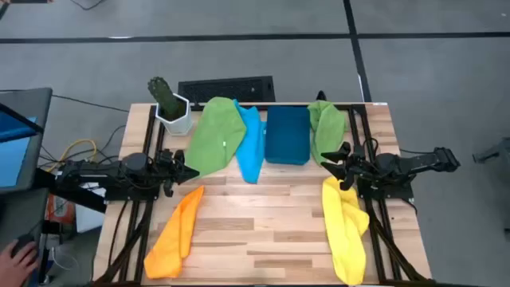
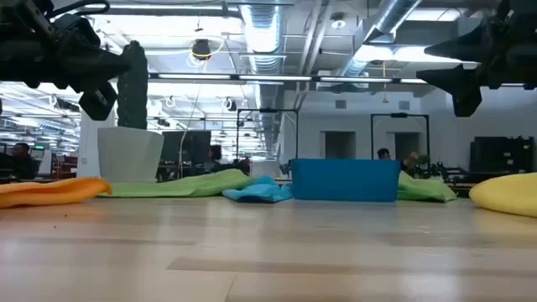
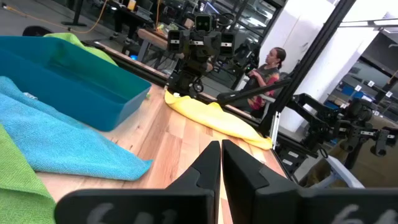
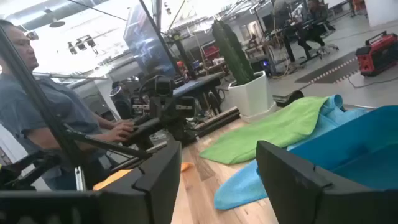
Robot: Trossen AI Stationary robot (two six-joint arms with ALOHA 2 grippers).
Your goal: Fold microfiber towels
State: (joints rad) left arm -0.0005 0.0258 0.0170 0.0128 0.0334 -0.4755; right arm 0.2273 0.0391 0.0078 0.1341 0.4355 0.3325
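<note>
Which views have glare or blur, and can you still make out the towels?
Low view: ceiling lights glare, the near tabletop is soft, the yellow towel still reads. Right wrist view: the background is washed out, the green towel clear. High view: evenly lit.

Towels beside bin (blue)

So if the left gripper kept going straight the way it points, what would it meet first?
The left gripper, shut, points across the table toward the right arm. The way looks free until the yellow towel; depth is unclear.
</note>
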